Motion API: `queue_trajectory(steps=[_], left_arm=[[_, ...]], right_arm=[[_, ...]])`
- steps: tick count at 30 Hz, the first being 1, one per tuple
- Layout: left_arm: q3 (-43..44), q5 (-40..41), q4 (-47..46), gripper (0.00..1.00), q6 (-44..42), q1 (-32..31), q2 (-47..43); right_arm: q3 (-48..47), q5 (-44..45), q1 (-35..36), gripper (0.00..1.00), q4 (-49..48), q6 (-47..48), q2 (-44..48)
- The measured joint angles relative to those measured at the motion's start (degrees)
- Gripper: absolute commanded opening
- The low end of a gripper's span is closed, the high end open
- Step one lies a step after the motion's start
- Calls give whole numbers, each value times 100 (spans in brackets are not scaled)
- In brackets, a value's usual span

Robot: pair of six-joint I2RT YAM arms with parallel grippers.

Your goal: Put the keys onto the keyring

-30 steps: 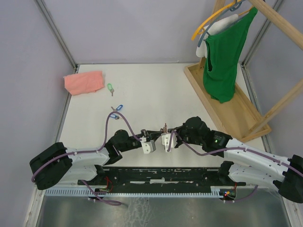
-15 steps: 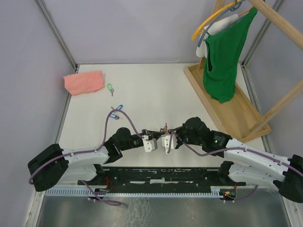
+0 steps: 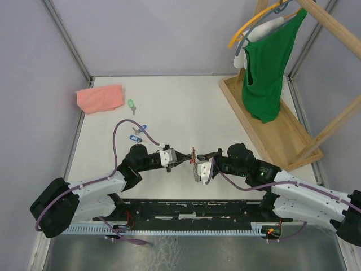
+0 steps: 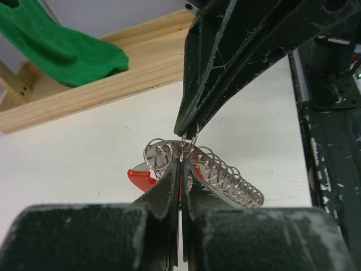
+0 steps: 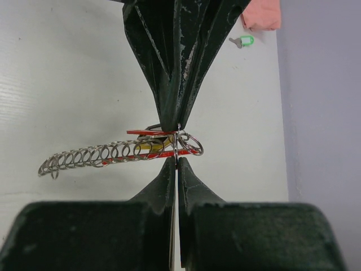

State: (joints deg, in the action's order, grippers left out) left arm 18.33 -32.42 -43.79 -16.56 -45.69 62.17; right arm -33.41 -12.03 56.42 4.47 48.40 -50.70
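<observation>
Keyring [image 3: 194, 165] is pinched mid-table near the front edge, between my arms: my left gripper [image 4: 181, 164] and my right gripper [image 5: 176, 164] are each pressed tight on loops at its one end, tips almost meeting. Open white table [image 3: 186, 107] stretches behind, with the blue keys [image 3: 138, 131] and green key [image 3: 131, 105] back-left near the pink cloth [image 3: 100, 97], well apart from me. Along the right wall a wooden tray [image 3: 241, 116] holds a rack with a green shirt [image 3: 265, 73]
</observation>
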Motion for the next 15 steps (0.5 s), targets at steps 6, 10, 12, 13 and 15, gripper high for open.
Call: queue_trajectory(steps=[6,10,12,13,15], left_arm=[[39,-474,83,3,1104,426,0],[46,-522,70,6,1845,555,37],[39,-516,-17,8,2225,599,118],[24,-501,-66,9,2358,616,157],[-24,-420,-188,10,2673,658,269]], right_arm=[[433,-59,9,1,-907,-577,13],[841,-33,4,1,-1784,-1132,2],[1008,9,-7,1,-2181,-1377,-44],[1073,15,-17,0,-2358,-1478,-87],[1158,31,-31,1,-2649,-1655,-197]])
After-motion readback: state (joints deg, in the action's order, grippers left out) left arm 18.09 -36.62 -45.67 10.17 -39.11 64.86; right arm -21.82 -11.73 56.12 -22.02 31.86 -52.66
